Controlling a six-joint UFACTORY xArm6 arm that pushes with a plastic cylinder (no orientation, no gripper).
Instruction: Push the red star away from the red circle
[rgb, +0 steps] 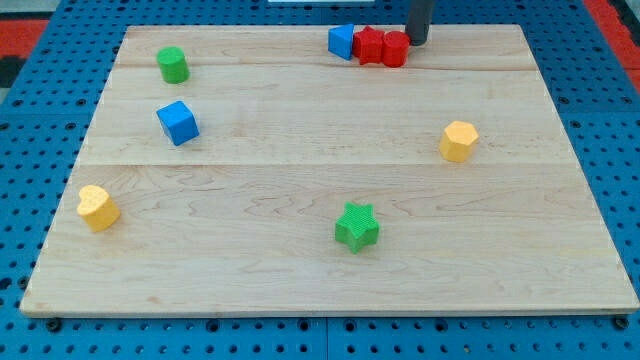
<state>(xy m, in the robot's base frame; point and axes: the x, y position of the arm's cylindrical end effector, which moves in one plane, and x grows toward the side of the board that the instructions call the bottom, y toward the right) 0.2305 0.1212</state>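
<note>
Wooden table (300, 230) on blue pegboard: my tip (417, 42), a bare rod grasping nothing, is seen touching the red circle (395, 49) on its right. Left of the circle, touching, sits the red star (369, 45), then a blue block (343, 41).

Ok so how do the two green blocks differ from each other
The green star has pointed arms, while the green cylinder is round and stands upright. The green star sits low and right of centre on the wooden board; the green cylinder is near the view's top-left corner. The green star looks wider than the green cylinder. Both are the same green and stand alone, far from my tip.
</note>
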